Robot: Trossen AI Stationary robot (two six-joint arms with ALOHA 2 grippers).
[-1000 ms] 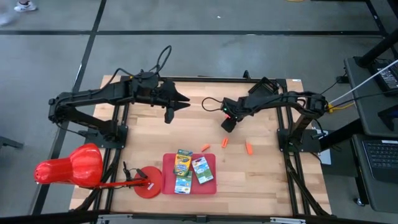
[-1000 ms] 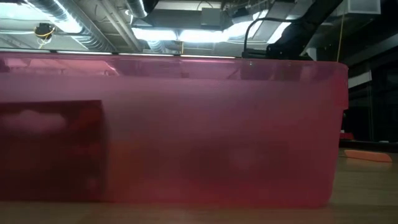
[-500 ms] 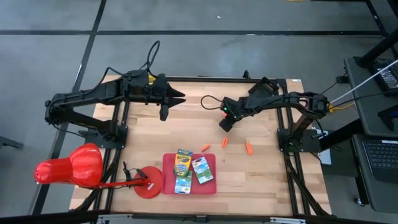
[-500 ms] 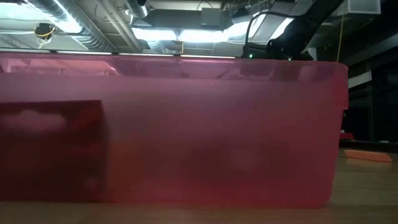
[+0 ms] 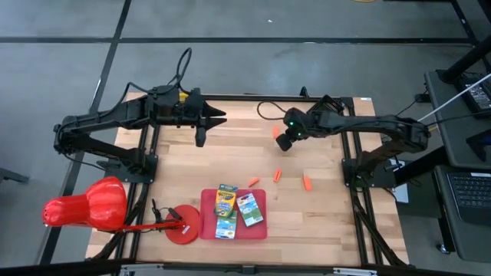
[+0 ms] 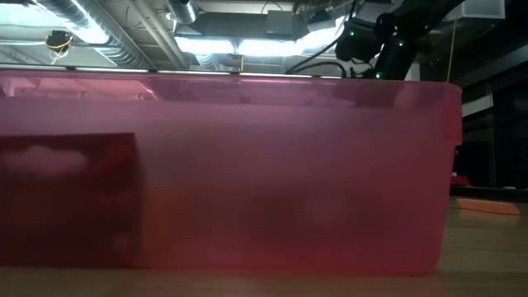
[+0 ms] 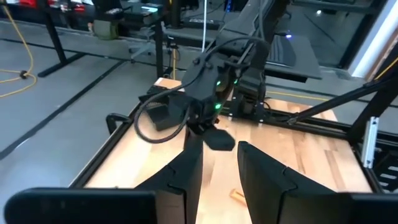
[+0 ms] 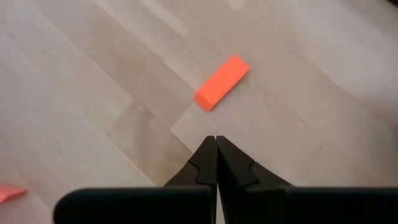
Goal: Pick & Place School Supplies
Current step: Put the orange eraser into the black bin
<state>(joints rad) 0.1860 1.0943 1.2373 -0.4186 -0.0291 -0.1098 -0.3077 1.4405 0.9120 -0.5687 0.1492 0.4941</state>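
On my wooden counter [image 5: 230,165] a flat red tray [image 5: 207,201] lies near the front edge. Just beside it sits a round red disc [image 5: 186,222]. A big red cone [image 5: 84,207] lies off the counter's front left corner. A laptop [image 5: 469,192] rests on a stand to the right.

1. Left claw [image 7: 219,177]: two dark fingers w/ a gap between, nothing in it.
2. Right arm [image 7: 214,93] opposite, green lights on, above wood bench [image 7: 323,155].
3. Small orange stick [image 7: 239,196] lies on bench between the fingers.
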